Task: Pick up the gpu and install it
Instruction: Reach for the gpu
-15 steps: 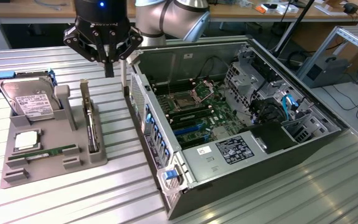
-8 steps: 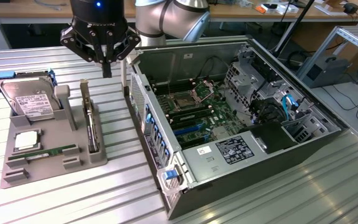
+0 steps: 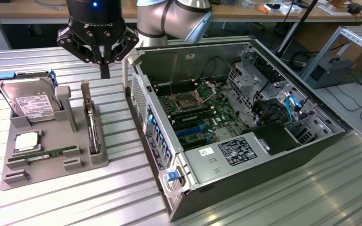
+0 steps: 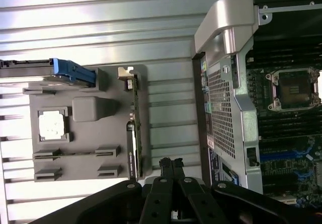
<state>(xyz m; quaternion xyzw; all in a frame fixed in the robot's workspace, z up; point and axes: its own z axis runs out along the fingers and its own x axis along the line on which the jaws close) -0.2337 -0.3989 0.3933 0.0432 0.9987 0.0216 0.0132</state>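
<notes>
Obs.: the black two-fingered robot hand (image 3: 105,71) is closed, fingers pressed together, nothing between them. It hangs over the ribbed metal table (image 3: 124,197), above the gap between the grey moulded parts holder (image 3: 43,170) and the rear corner of the open black computer case (image 3: 148,117).

The gpu (image 3: 92,131), a thin dark card with a silver bracket at one end, stands on its long edge in the slot along the holder's edge nearest the case. The bracket end points toward the hand. The card is not gripped and not touched.

Risks, as I judge them:
- With the fingers closed, a descent would strike the card's top edge or bracket rather than straddle it.
- The card is thin and stands upright, so an off-centre pinch could tilt it or jam it in its slot, dragging the holder along.
- The case wall stands near the holder's edge, so a lifted card swung across could clip the wall.
- At the board, a skewed card might miss its socket.

Count:
- gpu: 1
- silver hard drive with white label (image 3: 33,101): 1
- square processor chip (image 3: 27,141): 1
- narrow green memory stick (image 3: 49,154): 1
- holder: 1
- case: 1
- hand: 1
</notes>
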